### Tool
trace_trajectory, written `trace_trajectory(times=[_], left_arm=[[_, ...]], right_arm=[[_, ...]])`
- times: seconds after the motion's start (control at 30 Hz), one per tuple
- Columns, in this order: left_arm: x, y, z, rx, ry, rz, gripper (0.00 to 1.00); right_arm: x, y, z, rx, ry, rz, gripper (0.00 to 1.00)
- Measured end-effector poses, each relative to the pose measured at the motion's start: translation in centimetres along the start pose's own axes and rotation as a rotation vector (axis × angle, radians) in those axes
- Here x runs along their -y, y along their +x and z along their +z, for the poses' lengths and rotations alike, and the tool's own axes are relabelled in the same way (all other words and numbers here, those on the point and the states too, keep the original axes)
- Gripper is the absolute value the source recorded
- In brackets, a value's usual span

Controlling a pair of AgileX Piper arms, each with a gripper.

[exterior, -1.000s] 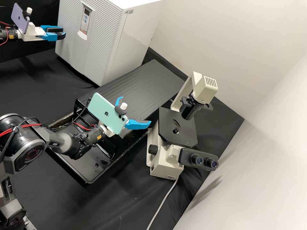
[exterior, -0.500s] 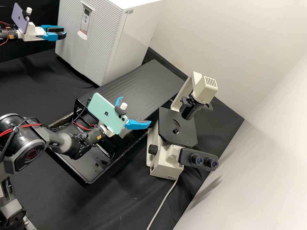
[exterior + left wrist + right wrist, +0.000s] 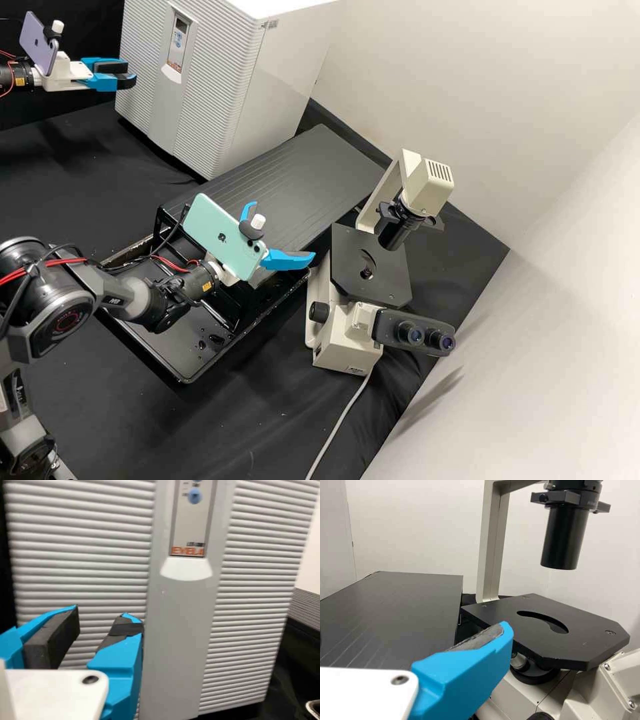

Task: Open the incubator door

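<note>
The left gripper [image 3: 131, 74] is at the left part of the incubator's ribbed front door [image 3: 217, 87]; whether it touches cannot be told. In the left wrist view the left gripper [image 3: 104, 622] is open, dark pads apart, with ribbed door [image 3: 80, 555] showing between them and no handle visible there. The door looks closed, flush with the light grey cabinet [image 3: 287, 73]. Over the black rack's near end, beside the microscope, the right gripper [image 3: 283, 229] stands wide open and empty. One blue finger of the right gripper [image 3: 470, 665] appears in the right wrist view.
A black sloping board [image 3: 287, 177] lies between incubator and microscope [image 3: 370, 267], over a black tray [image 3: 180, 377]. The microscope stage [image 3: 545, 630] is close beyond the right finger. A white wall [image 3: 533, 267] bounds the right side.
The left gripper has shifted slightly left and down in the high view. The right arm and the incubator door look unchanged.
</note>
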Motion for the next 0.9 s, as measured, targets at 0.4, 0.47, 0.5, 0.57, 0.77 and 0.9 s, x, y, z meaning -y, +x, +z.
trace_trajectory(times=[0.4, 0.47, 0.5, 0.57, 0.77, 0.9], left_arm=[[-0.4, -0.9, -2.1, -0.100, -0.042, 0.018, 1.00], [-0.4, -1.0, -2.3, -0.110, -0.043, 0.015, 1.00], [-0.3, -1.0, -2.3, -0.112, -0.043, 0.011, 1.00], [-0.3, -1.0, -2.4, -0.120, -0.043, 0.004, 1.00], [-1.4, -0.2, -2.7, -0.129, -0.023, 0.018, 1.00], [-2.0, 0.7, -2.5, -0.113, -0.009, 0.034, 1.00]], right_arm=[[0.0, 0.0, 0.0, 0.000, 0.000, 0.000, 1.00], [0.0, 0.0, 0.0, 0.000, 0.000, 0.000, 1.00], [0.0, 0.0, 0.0, 0.000, 0.000, 0.000, 1.00], [0.0, 0.0, 0.0, 0.000, 0.000, 0.000, 1.00], [0.0, 0.0, 0.0, 0.000, 0.000, 0.000, 1.00], [0.0, 0.0, 0.0, 0.000, 0.000, 0.000, 1.00]])
